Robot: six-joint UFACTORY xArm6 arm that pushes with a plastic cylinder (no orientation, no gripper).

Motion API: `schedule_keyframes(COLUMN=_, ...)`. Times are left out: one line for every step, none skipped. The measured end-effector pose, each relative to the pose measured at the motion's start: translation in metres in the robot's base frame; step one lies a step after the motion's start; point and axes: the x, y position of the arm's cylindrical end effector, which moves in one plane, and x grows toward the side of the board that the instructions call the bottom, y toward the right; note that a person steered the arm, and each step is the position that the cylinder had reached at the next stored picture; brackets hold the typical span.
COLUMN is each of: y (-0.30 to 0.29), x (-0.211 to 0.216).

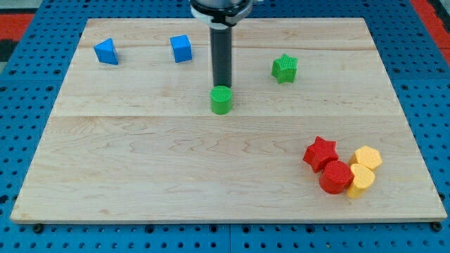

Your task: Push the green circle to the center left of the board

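The green circle [221, 100], a short green cylinder, stands near the middle of the wooden board [140, 161], slightly towards the view's top. My dark rod comes down from the view's top, and my tip [222, 85] sits just behind the green circle on its top side, touching or almost touching it.
A blue triangle-like block [107, 51] and a blue cube [181, 48] lie at the top left. A green star [285, 68] lies right of the rod. A red star [320, 153], a red circle [336, 176] and two yellow blocks [367, 157] [361, 180] cluster at the bottom right.
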Motion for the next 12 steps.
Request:
schedule_keyframes(y=0.074, x=0.000)
schedule_keyframes(y=0.078, x=0.005)
schedule_keyframes(y=0.018, x=0.007)
schedule_keyframes(y=-0.008, x=0.019)
schedule_keyframes(y=0.001, x=0.032)
schedule_keyframes(y=-0.007, x=0.044)
schedule_keyframes(y=-0.061, x=0.044)
schedule_keyframes(y=-0.122, x=0.038)
schedule_keyframes(y=-0.120, x=0.043)
schedule_keyframes(y=-0.070, x=0.074)
schedule_keyframes(y=-0.098, x=0.088)
schedule_keyframes(y=-0.157, x=0.080)
